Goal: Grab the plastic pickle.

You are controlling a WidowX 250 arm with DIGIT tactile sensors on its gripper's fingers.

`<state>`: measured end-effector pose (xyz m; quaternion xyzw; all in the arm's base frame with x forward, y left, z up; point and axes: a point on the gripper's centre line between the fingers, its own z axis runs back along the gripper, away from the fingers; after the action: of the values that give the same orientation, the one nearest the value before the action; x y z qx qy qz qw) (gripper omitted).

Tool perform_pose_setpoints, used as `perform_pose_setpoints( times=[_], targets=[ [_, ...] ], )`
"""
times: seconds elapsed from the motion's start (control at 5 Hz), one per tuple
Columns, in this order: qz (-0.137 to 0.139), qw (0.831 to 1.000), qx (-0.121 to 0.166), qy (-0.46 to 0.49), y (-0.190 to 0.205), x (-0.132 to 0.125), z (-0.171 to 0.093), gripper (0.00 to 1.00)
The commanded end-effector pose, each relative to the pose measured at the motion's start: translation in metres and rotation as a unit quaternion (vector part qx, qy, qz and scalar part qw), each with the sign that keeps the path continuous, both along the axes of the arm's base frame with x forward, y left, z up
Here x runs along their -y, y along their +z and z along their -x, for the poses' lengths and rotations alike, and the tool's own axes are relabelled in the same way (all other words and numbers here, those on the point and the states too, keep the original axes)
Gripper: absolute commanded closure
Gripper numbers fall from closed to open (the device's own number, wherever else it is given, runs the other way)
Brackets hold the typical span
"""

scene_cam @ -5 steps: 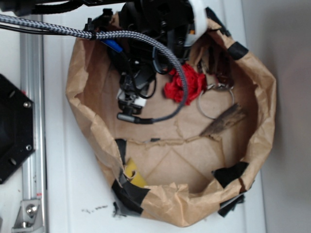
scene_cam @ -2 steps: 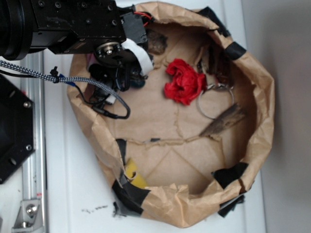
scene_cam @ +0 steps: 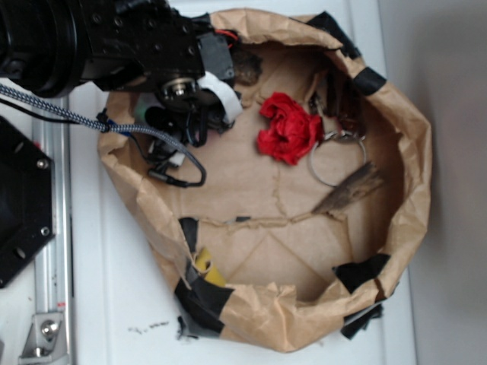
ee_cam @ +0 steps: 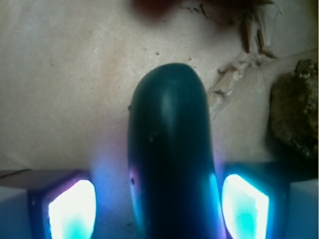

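Crumpled brown paper bag (scene_cam: 415, 163) sits on the white table (scene_cam: 114, 304), rim rolled down and patched with black tape so it acts as an open bin; everything loose lies on its floor. Robot arm (scene_cam: 99, 46) comes in from the upper left and leans over the bag's left wall, so the wrist blocks most of that corner in the exterior view and a braided cable (scene_cam: 46, 106) droops across the rim.

Gripper (ee_cam: 159, 199) points down at the paper floor. Wrist view: plastic pickle (ee_cam: 169, 149) runs lengthwise between the two glowing fingers (ee_cam: 72, 209), its rounded tip sticking out ahead of them. Left finger shows a visible gap to the pickle; right finger sits just beside it, contact not certain. So jaws are part open, straddling the pickle, not clearly clamped; whether they have any hold I cannot tell. In the exterior view the pickle is hidden under the wrist.

Judgement: straddling it along its length makes sense, since the pads then close on the narrow, smooth sides; a glossy surface could squirt out if the squeeze is off centre.

Other items, well apart from the gripper: red cloth (scene_cam: 289, 129) mid-bag, metal ring (scene_cam: 337, 160) just right of it, flat wood piece (scene_cam: 350, 190) below the ring, rough brown chunk (ee_cam: 295, 109) near the pickle's right side in the wrist view, not touching it
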<state>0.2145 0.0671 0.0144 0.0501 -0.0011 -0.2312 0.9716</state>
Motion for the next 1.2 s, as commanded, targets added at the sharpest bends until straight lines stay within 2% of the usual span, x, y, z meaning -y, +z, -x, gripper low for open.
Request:
perform_pose_setpoints(
  times=[0.0, 0.2, 0.4, 0.6, 0.8, 1.0],
  targets=[
    [0.026, 0.995, 0.043, 0.09, 0.005, 0.007, -0.003, 1.0],
    [0.068, 0.968, 0.118, 0.209, 0.055, 0.047, -0.045, 1.0],
    [0.067, 0.937, 0.135, 0.315, 0.107, 0.041, -0.047, 1.0],
    [0.072, 0.935, 0.135, 0.319, 0.157, 0.043, -0.048, 1.0],
    [0.088, 0.928, 0.144, 0.331, 0.174, 0.052, -0.048, 1.0],
    [0.088, 0.925, 0.147, 0.338, 0.174, 0.056, -0.049, 1.0]
  ],
)
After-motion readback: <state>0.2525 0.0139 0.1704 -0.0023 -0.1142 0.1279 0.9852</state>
